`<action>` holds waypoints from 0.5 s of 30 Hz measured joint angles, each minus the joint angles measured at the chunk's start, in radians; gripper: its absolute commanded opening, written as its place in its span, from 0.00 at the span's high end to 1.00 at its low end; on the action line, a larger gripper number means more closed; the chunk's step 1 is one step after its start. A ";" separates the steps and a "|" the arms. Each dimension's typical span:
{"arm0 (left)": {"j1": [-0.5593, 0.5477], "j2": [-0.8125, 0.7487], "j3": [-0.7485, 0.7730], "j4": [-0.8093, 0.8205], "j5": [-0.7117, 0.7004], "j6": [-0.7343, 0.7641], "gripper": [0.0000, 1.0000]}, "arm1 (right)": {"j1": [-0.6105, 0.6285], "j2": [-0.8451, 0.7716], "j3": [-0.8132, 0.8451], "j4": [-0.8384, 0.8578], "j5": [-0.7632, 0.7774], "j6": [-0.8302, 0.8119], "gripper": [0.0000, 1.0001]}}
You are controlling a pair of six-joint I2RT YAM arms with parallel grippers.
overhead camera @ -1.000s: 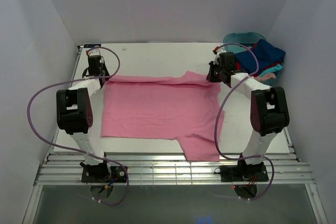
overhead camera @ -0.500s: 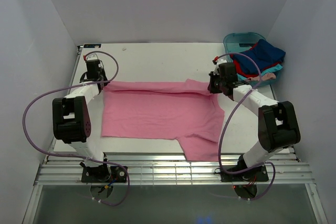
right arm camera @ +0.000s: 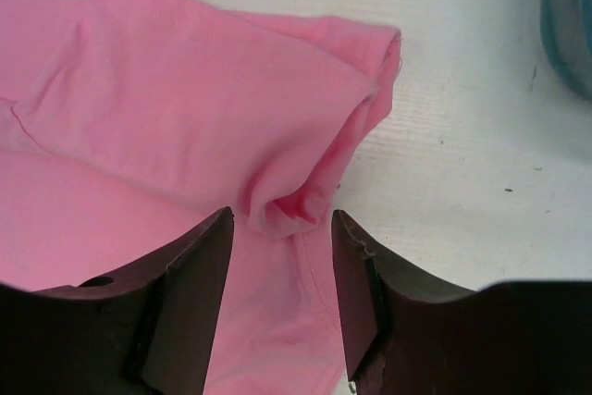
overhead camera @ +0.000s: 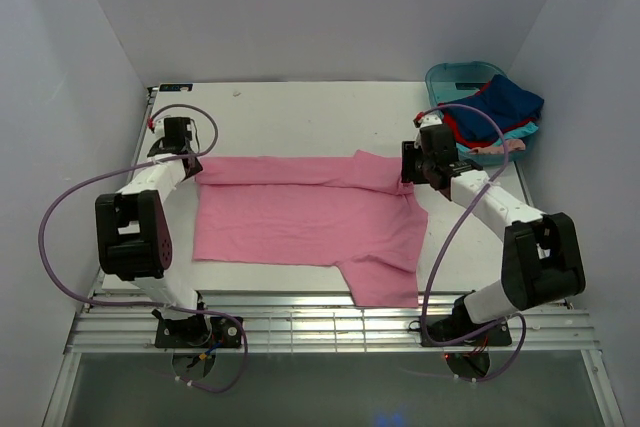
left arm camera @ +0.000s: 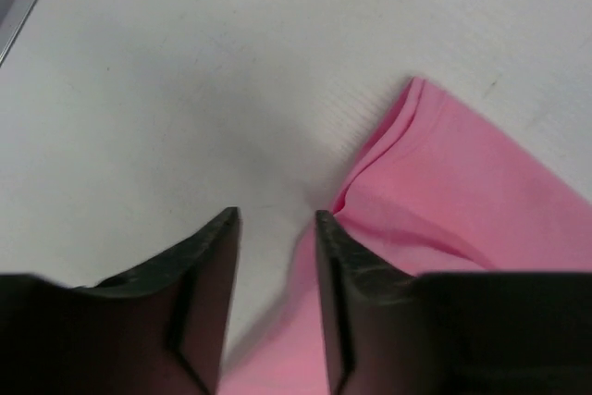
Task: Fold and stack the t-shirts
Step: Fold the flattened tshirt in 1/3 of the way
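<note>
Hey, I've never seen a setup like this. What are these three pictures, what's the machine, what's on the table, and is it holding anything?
The machine is a left arm and a right arm, bolted at the near edge of a white table, each ending in a two-finger gripper. The wide picture comes from a fixed camera above and behind them. The two close-ups come from cameras on the wrists, so the dark shapes at the bottom are each arm's own fingers. A pink t-shirt lies spread on the table. At the far right, other shirts are heaped in a teal tub. The left gripper and right gripper sit at the two ends of the shirt's far edge, both open, so nothing is held.
</note>
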 measured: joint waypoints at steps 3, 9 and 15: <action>-0.003 -0.005 0.058 -0.006 0.002 -0.015 0.78 | 0.000 0.020 0.039 -0.005 0.016 -0.002 0.50; -0.024 0.043 0.176 0.005 0.028 -0.024 0.94 | 0.000 0.190 0.151 0.000 0.020 -0.004 0.53; -0.036 0.167 0.225 0.012 0.072 -0.014 0.97 | -0.001 0.315 0.225 -0.006 0.021 -0.011 0.55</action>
